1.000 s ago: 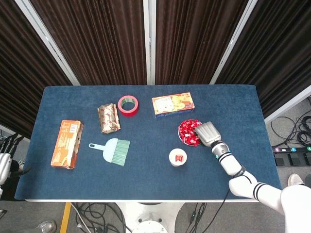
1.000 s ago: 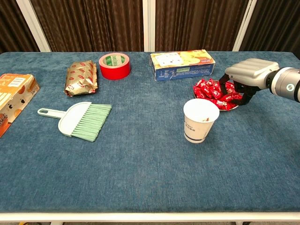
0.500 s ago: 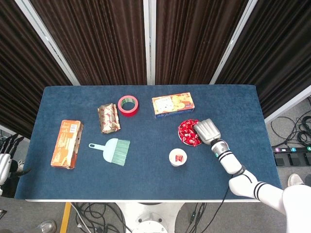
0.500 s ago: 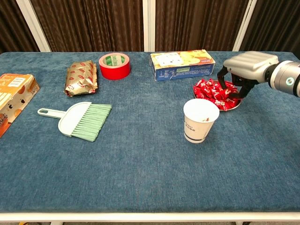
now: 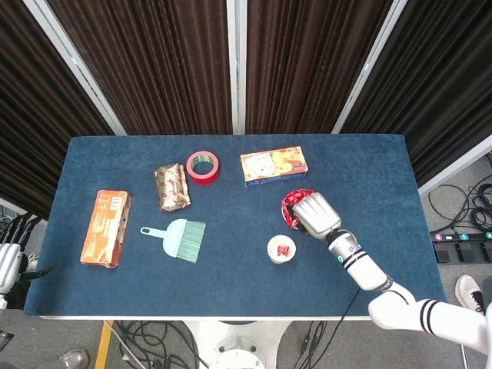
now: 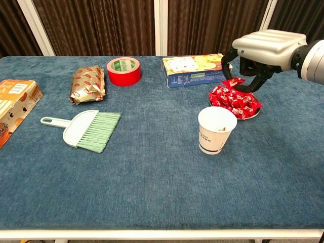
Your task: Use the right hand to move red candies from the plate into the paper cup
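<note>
My right hand (image 6: 264,48) hangs above the plate (image 6: 255,113) of red candies (image 6: 234,101) and pinches one red candy (image 6: 234,83) in its fingertips, lifted clear of the pile. In the head view the right hand (image 5: 316,214) covers most of the plate (image 5: 287,209). The white paper cup (image 6: 216,130) stands upright just in front and left of the plate; the head view shows a red candy (image 5: 283,249) inside the paper cup (image 5: 281,258). My left hand (image 5: 9,254) hangs off the table's left edge, fingers apart, holding nothing.
A candy box (image 6: 197,70) lies right behind the plate. A red tape roll (image 6: 123,71), a foil snack bag (image 6: 88,83), a green hand brush (image 6: 83,129) and an orange box (image 6: 11,109) are spread over the left half of the blue table (image 6: 152,182).
The right hand rose from the plate and shifted left, lifting one red candy out of the pile. Nothing else moved.
</note>
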Controlling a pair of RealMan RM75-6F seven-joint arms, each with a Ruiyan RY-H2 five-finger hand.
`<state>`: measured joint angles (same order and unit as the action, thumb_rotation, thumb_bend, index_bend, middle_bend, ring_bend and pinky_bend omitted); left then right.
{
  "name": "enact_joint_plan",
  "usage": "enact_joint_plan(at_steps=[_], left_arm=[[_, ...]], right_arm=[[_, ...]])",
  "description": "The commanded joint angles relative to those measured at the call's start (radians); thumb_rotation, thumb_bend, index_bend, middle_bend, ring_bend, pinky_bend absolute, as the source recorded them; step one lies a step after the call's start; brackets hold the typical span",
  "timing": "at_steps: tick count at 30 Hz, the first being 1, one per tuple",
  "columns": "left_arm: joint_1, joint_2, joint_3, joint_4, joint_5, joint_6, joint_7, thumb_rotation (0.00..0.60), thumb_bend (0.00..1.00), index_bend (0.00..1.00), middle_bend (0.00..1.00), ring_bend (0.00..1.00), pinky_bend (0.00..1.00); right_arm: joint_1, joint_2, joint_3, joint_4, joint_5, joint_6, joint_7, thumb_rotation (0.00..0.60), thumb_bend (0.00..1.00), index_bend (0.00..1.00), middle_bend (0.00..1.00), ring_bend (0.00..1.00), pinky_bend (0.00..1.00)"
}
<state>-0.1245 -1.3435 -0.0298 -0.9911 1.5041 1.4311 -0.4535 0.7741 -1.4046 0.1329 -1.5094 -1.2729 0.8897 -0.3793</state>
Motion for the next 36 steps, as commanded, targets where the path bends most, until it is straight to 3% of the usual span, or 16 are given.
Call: enact_joint_plan(at_steps=[1,8,13,16,23,27,36], left_arm=[[0.001,0.005,0.000,-0.010,0.000,0.003,0.008,0.600,0.09,0.14,0.14,0.05,0.19],[0.005,0.011,-0.002,-0.025,-0.001,0.011,0.016,0.600,0.09,0.14,0.14,0.05,0.19],[0.006,0.011,-0.003,-0.024,-0.003,0.011,0.014,0.600,0.09,0.14,0.14,0.05,0.19],[0.008,0.011,-0.003,-0.022,-0.005,0.011,0.010,0.600,0.09,0.14,0.14,0.05,0.19],[0.006,0.008,-0.003,-0.015,-0.005,0.008,0.006,0.600,0.09,0.14,0.14,0.05,0.19],[0.004,0.005,-0.002,-0.008,-0.003,0.004,0.000,0.600,0.09,0.14,0.14,0.05,0.19],[0.008,-0.003,-0.001,0.014,-0.006,0.001,-0.018,0.599,0.09,0.14,0.14,0.05,0.19]], right_arm=[[-0.002,0.016,-0.027,-0.064,-0.023,0.002,-0.036,0.600,0.29,0.59,1.00,1.00,0.91],[-0.002,0.007,-0.053,-0.104,-0.027,-0.010,-0.055,0.600,0.27,0.59,1.00,1.00,0.91],[0.001,0.004,-0.059,-0.111,-0.020,-0.017,-0.062,0.600,0.16,0.59,1.00,1.00,0.91],[0.003,0.006,-0.057,-0.111,-0.021,-0.019,-0.053,0.600,0.10,0.58,1.00,1.00,0.91],[-0.002,0.026,-0.025,-0.109,-0.024,0.025,-0.026,0.600,0.10,0.57,1.00,1.00,0.91],[-0.005,0.027,-0.006,-0.043,0.006,0.047,-0.050,0.600,0.10,0.57,1.00,1.00,0.91],[0.026,-0.046,-0.018,0.189,0.103,-0.046,-0.110,0.600,0.12,0.56,1.00,1.00,0.91]])
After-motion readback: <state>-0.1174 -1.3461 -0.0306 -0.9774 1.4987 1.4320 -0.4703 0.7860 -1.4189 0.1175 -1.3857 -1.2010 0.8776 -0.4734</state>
